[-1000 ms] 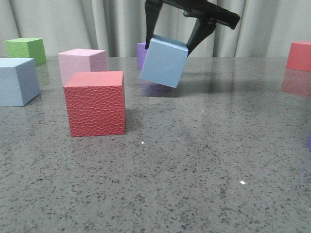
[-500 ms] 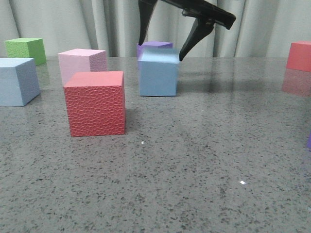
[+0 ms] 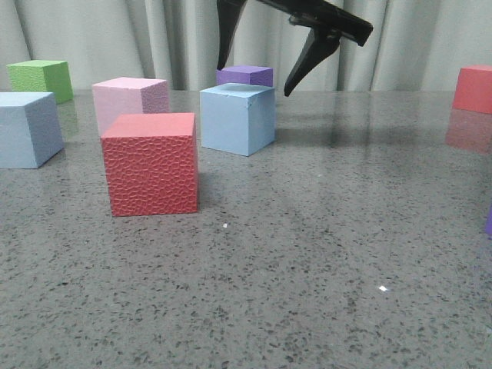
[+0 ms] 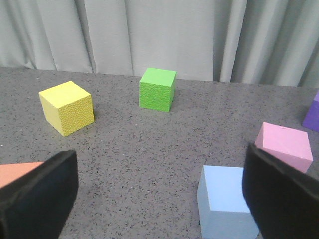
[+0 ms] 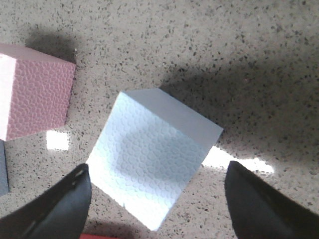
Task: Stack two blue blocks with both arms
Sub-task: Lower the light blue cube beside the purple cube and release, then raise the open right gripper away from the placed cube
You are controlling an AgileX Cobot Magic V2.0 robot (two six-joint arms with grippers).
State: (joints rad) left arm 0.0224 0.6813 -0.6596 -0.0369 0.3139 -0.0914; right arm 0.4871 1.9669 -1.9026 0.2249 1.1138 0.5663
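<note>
The blue block [image 3: 237, 118] now rests flat on the desk [image 3: 323, 246], dropped from the right gripper [image 3: 256, 77]; both grippers' jaws gape empty.

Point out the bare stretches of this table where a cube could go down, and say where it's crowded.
The near table in front of the red cube is bare, as is the stretch from the middle blue block toward the far red cube. It's crowded at left, around the pink cube and left blue block.
</note>
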